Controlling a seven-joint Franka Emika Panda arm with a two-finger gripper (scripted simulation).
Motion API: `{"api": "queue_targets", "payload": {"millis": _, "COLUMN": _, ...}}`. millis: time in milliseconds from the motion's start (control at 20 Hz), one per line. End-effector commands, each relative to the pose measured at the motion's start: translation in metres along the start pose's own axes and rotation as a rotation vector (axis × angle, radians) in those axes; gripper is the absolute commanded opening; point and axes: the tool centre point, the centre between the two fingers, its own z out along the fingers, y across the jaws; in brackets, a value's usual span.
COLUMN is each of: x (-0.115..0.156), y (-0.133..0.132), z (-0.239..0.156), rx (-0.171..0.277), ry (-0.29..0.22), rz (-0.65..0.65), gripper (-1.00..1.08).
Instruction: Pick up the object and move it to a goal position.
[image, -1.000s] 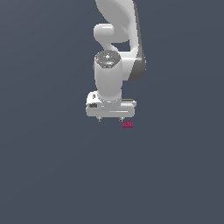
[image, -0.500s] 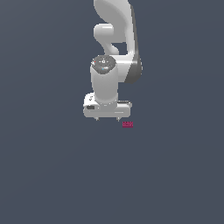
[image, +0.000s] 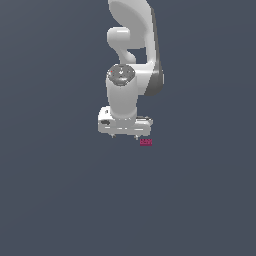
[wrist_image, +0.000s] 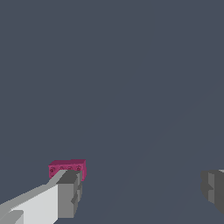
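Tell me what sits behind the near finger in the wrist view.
The pink block shows behind the finger; its lower part is covered. End effector is open.

No legible text or markings anywhere.

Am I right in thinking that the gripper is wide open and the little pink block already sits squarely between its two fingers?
Not quite. The gripper is wide open, but the pink block is not between its fingers: in the wrist view it lies just beyond one fingertip, outside the gap. The exterior view likewise shows the block off the gripper's end, toward that view's right.
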Motion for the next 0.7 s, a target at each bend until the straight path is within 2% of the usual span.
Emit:
{"api": "queue_targets", "payload": {"millis": 0, "x": -0.001, "y": -0.003, "z": 0.003, "rx": 0.001, "ry": 0.000, "rz": 0.033, "gripper": 1.00}}
{"api": "queue_targets", "payload": {"millis": 650, "x": -0.011, "y": -0.027, "z": 0.022, "rx": 0.006, "ry": 0.002, "rz": 0.313, "gripper": 1.00}}
